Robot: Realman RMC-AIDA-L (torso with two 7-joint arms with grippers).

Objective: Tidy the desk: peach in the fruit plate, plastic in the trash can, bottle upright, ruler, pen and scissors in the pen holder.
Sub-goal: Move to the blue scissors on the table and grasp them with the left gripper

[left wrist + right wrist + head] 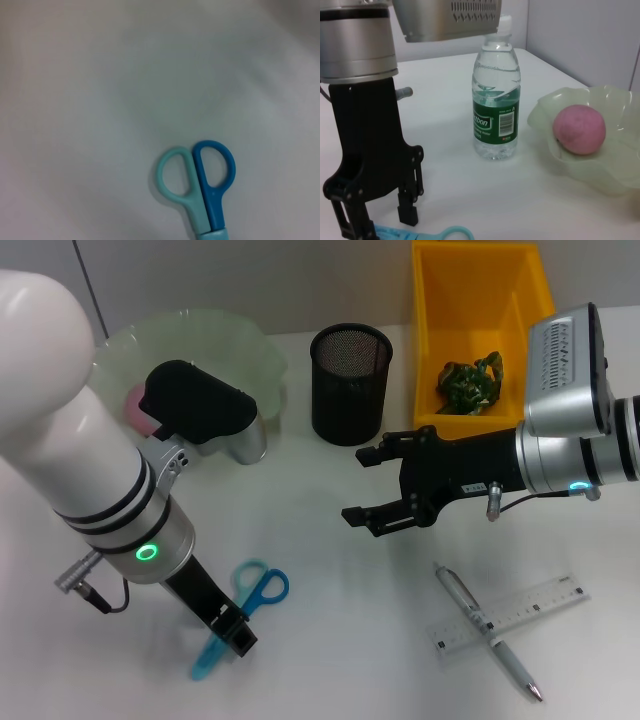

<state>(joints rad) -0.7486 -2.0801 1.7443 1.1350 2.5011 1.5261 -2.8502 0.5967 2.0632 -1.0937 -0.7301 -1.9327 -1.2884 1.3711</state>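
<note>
Green bottle [496,107] label, perhaps "…tbon" | left gripper [228,632] jaws straddling scissors [245,606] | right gripper [373,487] jaws spread

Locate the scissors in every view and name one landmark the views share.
Head view: scissors lie on the table near the front, under the left gripper.
Left wrist view: scissors with both handle loops showing.
Right wrist view: only a handle loop, beside the left gripper.
Shared landmark: the light-and-dark blue handles.

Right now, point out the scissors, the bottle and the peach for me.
scissors [207,187], left wrist view, where the two handles meet
bottle [495,120], right wrist view, green label
peach [579,129], right wrist view, middle of the fruit
</note>
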